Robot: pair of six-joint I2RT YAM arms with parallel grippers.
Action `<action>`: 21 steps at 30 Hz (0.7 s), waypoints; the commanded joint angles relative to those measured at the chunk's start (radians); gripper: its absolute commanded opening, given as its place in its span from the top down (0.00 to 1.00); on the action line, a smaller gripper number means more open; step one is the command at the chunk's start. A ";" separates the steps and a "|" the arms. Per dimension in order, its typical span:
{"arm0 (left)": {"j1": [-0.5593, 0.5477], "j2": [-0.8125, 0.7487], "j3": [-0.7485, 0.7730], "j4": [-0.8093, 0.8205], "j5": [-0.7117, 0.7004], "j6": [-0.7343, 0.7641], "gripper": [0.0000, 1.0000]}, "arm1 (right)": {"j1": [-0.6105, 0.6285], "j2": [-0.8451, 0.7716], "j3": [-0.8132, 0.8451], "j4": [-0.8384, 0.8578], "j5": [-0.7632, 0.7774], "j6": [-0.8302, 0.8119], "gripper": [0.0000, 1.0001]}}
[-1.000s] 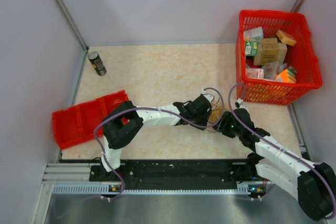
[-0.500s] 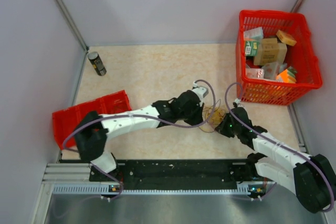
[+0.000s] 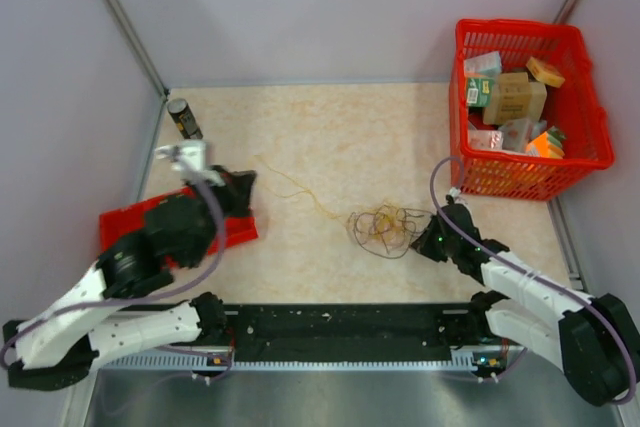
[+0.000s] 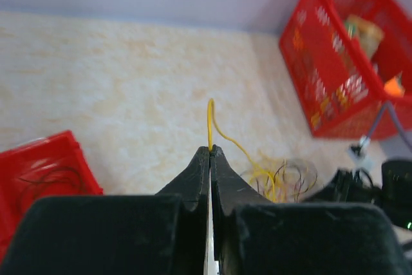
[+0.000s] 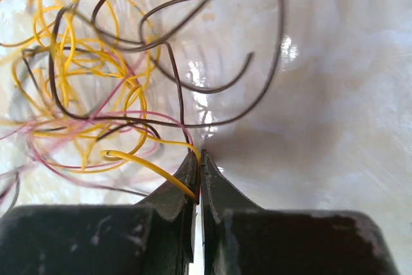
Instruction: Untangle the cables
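Observation:
The cables (image 3: 385, 228) lie as a small tangle of yellow-orange and dark brown wires on the table, right of centre. One thin yellow wire (image 3: 318, 209) stretches from it leftward to my left gripper (image 3: 247, 180), which is shut on that wire's end (image 4: 210, 127) over the red tray's far edge. The tangle shows behind it in the left wrist view (image 4: 283, 177). My right gripper (image 3: 426, 241) sits at the tangle's right edge. In the right wrist view it (image 5: 198, 157) is shut on a yellow wire (image 5: 145, 165) and a brown strand, loops (image 5: 96, 88) spreading to the left.
A flat red tray (image 3: 130, 232) lies at the left front under the left arm. A red basket (image 3: 530, 25) full of small boxes stands at the back right. A dark can (image 3: 184, 119) stands at the back left. Walls enclose the table.
My left arm has swung back from the tangle to the far left over the red tray, drawing one yellow wire out. My right gripper has stayed at the tangle.

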 commanded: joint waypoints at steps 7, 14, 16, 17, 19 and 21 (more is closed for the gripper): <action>0.001 -0.304 0.114 -0.209 -0.345 0.124 1.00 | -0.016 -0.193 -0.007 -0.129 0.163 0.097 1.00; 0.002 -0.261 0.061 -0.194 -0.142 0.056 1.00 | -0.016 -0.545 -0.072 -0.316 0.284 0.180 1.00; 0.002 -0.240 0.033 -0.159 -0.094 0.061 1.00 | -0.018 -0.659 -0.086 -0.388 0.313 0.202 1.00; 0.002 -0.227 0.027 -0.154 -0.089 0.055 1.00 | -0.015 -0.714 -0.084 -0.430 0.329 0.209 1.00; 0.002 -0.197 0.022 -0.149 -0.074 0.050 1.00 | -0.016 -0.808 -0.069 -0.514 0.373 0.218 1.00; 0.001 -0.169 0.033 -0.163 -0.066 0.040 1.00 | -0.016 -0.884 -0.029 -0.602 0.442 0.205 1.00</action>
